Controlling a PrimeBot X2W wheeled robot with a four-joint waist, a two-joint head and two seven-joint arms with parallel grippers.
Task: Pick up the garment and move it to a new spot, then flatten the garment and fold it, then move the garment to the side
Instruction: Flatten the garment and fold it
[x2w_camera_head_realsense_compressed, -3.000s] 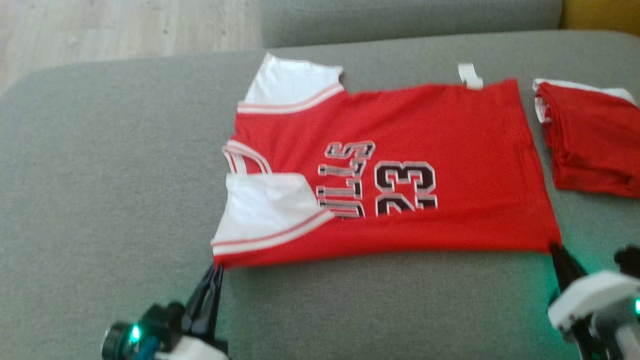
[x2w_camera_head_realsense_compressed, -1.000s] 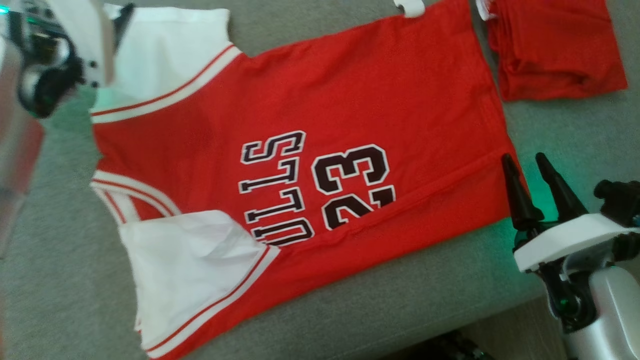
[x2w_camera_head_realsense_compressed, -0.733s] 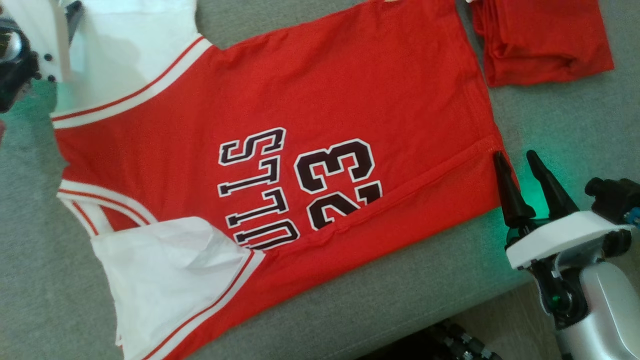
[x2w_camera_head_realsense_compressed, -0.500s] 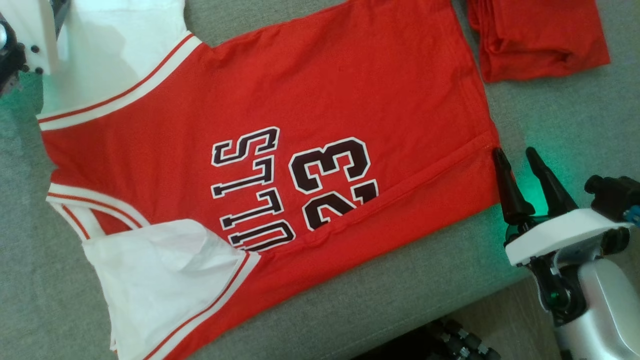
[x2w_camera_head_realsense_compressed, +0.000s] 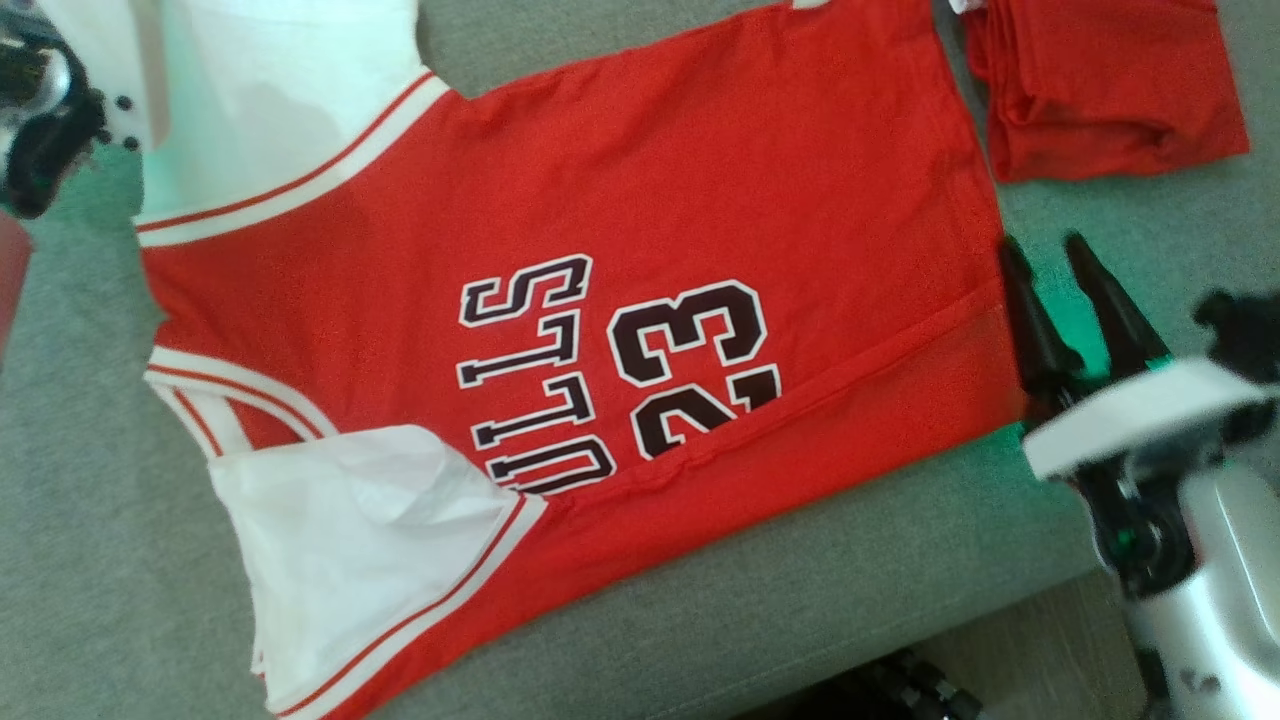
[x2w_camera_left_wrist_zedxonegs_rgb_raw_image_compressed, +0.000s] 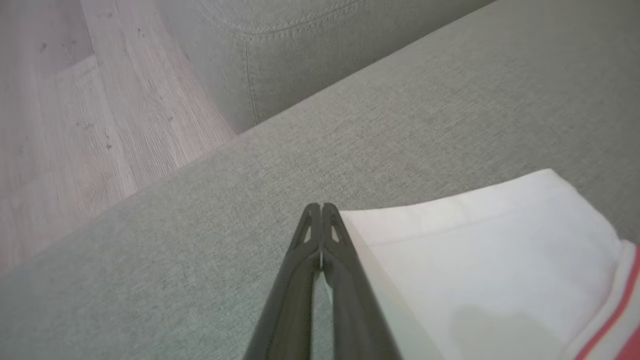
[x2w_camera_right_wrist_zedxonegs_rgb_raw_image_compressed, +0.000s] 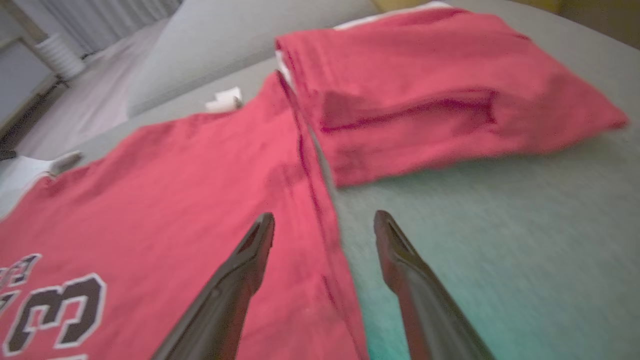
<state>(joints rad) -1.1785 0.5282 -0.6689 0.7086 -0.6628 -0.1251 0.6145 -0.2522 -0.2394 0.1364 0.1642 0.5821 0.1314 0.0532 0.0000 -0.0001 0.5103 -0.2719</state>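
The garment (x2w_camera_head_realsense_compressed: 700, 180), a red jersey with white sleeves and "23" in black, lies on the grey cushion (x2w_camera_head_realsense_compressed: 80, 500) with its near side folded over. My left gripper (x2w_camera_left_wrist_zedxonegs_rgb_raw_image_compressed: 320, 206) is shut at the corner of the far white sleeve (x2w_camera_left_wrist_zedxonegs_rgb_raw_image_compressed: 490, 250), with a sliver of white cloth between its fingers. Its pale housing (x2w_camera_head_realsense_compressed: 100, 60) sits at the top left of the head view. At the jersey's hem stands my right gripper (x2w_camera_head_realsense_compressed: 1042, 250), open. In the right wrist view one finger of the right gripper (x2w_camera_right_wrist_zedxonegs_rgb_raw_image_compressed: 325, 220) is over the red cloth (x2w_camera_right_wrist_zedxonegs_rgb_raw_image_compressed: 150, 190) and the other over bare cushion.
A folded red garment (x2w_camera_head_realsense_compressed: 1110, 90) lies just past the hem, also seen as the red pile (x2w_camera_right_wrist_zedxonegs_rgb_raw_image_compressed: 440, 90). The cushion's front edge runs close below the jersey, with dark floor (x2w_camera_head_realsense_compressed: 900, 690) beyond. A sofa back (x2w_camera_left_wrist_zedxonegs_rgb_raw_image_compressed: 300, 50) and wooden floor (x2w_camera_left_wrist_zedxonegs_rgb_raw_image_compressed: 75, 125) lie behind the sleeve.
My left gripper has gone from open to shut at the sleeve's corner. My right gripper has slid forward along the hem, still open. The head camera has shifted a little.
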